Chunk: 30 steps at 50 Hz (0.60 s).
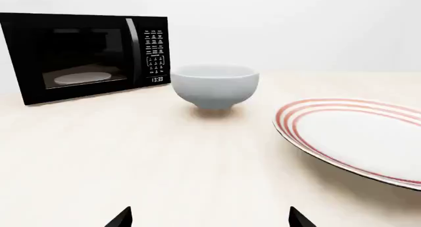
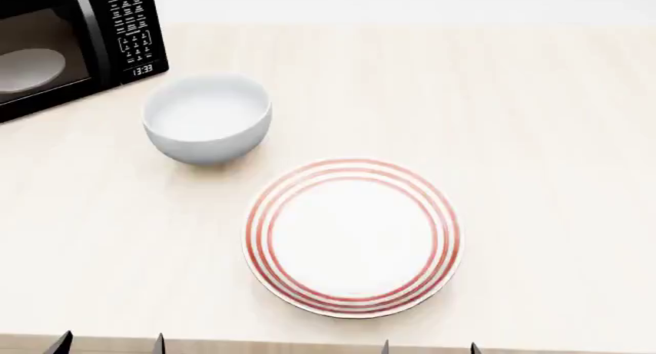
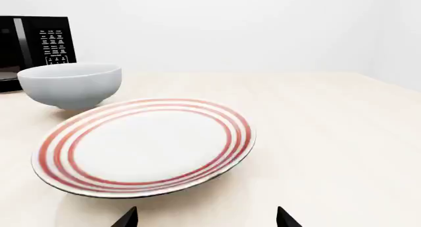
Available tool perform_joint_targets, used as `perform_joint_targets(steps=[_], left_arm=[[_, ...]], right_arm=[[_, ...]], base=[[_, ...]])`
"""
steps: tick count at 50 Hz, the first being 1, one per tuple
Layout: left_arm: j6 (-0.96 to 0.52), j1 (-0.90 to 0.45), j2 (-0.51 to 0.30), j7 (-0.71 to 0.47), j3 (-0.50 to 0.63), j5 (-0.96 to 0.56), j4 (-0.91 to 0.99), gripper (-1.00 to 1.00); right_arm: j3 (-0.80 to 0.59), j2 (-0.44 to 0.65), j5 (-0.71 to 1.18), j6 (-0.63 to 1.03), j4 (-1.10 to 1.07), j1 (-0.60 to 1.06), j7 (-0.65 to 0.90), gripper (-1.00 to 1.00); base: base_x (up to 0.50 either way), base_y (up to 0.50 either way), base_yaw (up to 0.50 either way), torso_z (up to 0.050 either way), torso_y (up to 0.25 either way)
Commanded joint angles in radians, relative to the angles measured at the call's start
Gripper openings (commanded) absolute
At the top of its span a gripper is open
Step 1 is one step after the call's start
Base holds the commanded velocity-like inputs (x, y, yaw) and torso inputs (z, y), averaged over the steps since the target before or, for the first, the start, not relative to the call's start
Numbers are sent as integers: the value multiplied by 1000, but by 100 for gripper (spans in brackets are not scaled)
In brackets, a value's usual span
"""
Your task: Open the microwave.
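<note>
Starting at the far left of the table [image 2: 574, 139], the microwave [image 2: 61, 39] sits at the back corner with its door shut, turntable plate [image 1: 82, 78] visible through the window. It's a big rigid box, heavy enough that it probably won't slide when you tug the door. The spot to grab is the vertical black handle [image 1: 133, 45] between window and keypad [image 1: 155, 52]; it looks glossy, so maybe a bit slippery.

Next over is a pale grey bowl [image 2: 207, 117], just beside the microwave's front corner, close enough that the door might swing near it. Then the red-striped plate [image 2: 352, 237] in the middle.

Both grippers hang at the near edge, left gripper [image 1: 209, 218] and right gripper [image 3: 206, 217], jaws spread wide, holding nothing, well apart from the handle.
</note>
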Motion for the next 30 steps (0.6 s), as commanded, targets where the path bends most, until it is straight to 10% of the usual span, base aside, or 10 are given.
perform_joint_targets(steps=[1,30], left_arm=[[7,18,-15,-36,13,-3,41,100],[-12,51,-82,-102,87,-39,123,100]], right_arm=[[-20,12,22,15,-65,-24,27,100],[-123,77,17,11,-173,-69,128,100]], base=[[0,0,0,0,0],[19,198,0,0,0]])
